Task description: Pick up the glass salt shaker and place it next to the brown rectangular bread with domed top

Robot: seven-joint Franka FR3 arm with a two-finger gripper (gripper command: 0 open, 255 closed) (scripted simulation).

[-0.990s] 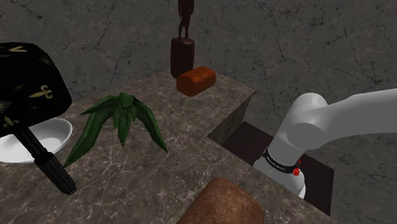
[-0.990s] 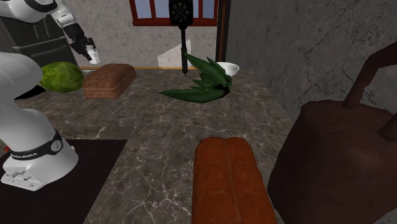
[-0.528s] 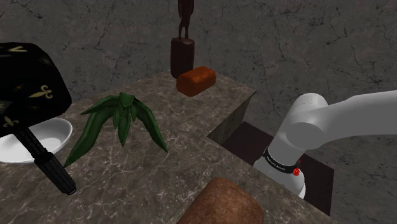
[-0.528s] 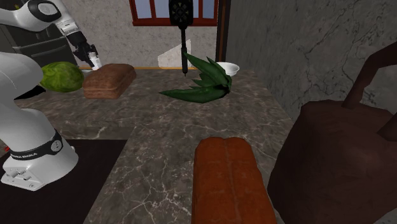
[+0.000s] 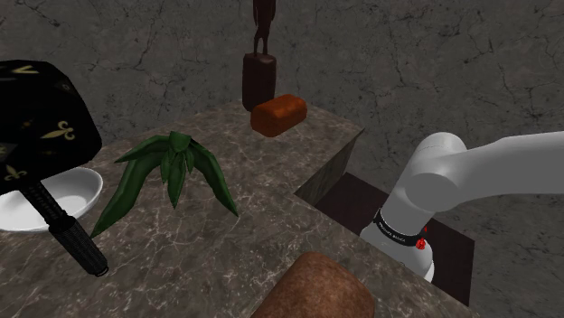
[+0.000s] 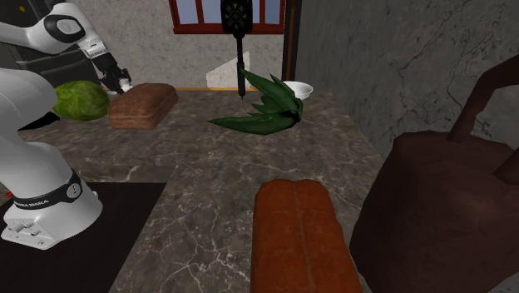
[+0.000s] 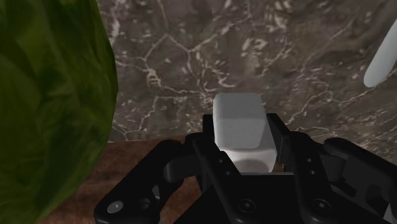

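My gripper (image 7: 243,141) is shut on the salt shaker (image 7: 239,121), a pale grey-white block clasped between the black fingers (image 7: 208,147). In the second exterior view the gripper (image 6: 118,79) hangs at the far left with the shaker (image 6: 125,83) showing as a small white tip. It is just above the counter, between the green lettuce (image 6: 81,100) and the near end of the brown domed bread (image 6: 143,105). In the wrist view the lettuce (image 7: 51,102) is close beside the gripper and the brown bread (image 7: 137,172) lies right by the fingers. The same bread (image 5: 312,289) sits at the shoulder view's bottom edge.
A second, orange-brown loaf (image 6: 303,237) lies at the counter's other end, beside a dark brown statue (image 6: 441,200). A green leafy plant (image 6: 259,112), a white bowl (image 6: 301,87) and a black utensil (image 6: 235,25) stand farther along. The marble counter (image 7: 210,57) is bare under the shaker.
In the second exterior view the gripper with the shaker has come down and slightly right, toward the gap between lettuce and brown bread. Nothing else moved.
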